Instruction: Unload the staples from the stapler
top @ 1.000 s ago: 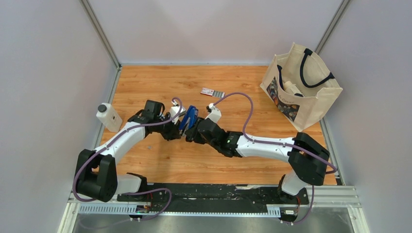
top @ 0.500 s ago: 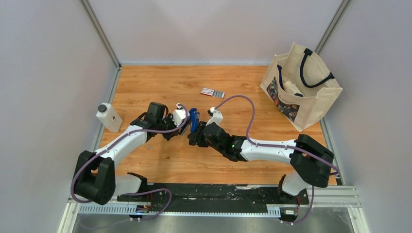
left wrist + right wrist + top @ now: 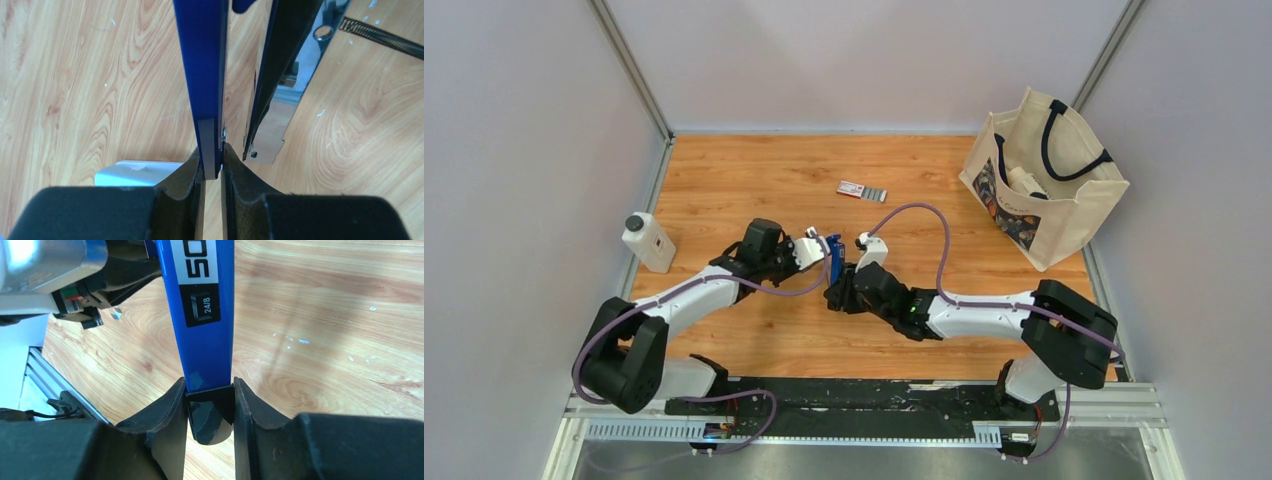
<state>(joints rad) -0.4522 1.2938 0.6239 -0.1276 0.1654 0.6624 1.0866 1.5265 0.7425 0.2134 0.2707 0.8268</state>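
Observation:
The dark-blue stapler (image 3: 834, 252) is held above the wood table between both grippers. My left gripper (image 3: 821, 250) is shut on the thin edge of its blue upper arm (image 3: 202, 60), fingertips (image 3: 212, 162) pinching it. The stapler is hinged open: the silver magazine rail (image 3: 286, 95) stands apart to the right, with a spring (image 3: 380, 37) stretched out. My right gripper (image 3: 838, 286) is shut on the stapler's dark end (image 3: 210, 410), below the blue face marked "24/8" (image 3: 202, 330). Staples (image 3: 876, 194) lie on the table beside a pink-and-white box (image 3: 851, 187).
A white bottle with a black cap (image 3: 648, 241) stands at the left edge. A cream tote bag (image 3: 1044, 180) with things inside stands at the back right. Grey walls close the table on three sides.
Both grippers have carried the stapler to the right and a little nearer. The stapler has turned from slanted to nearly edge-on in the top view. Both grips stay shut.

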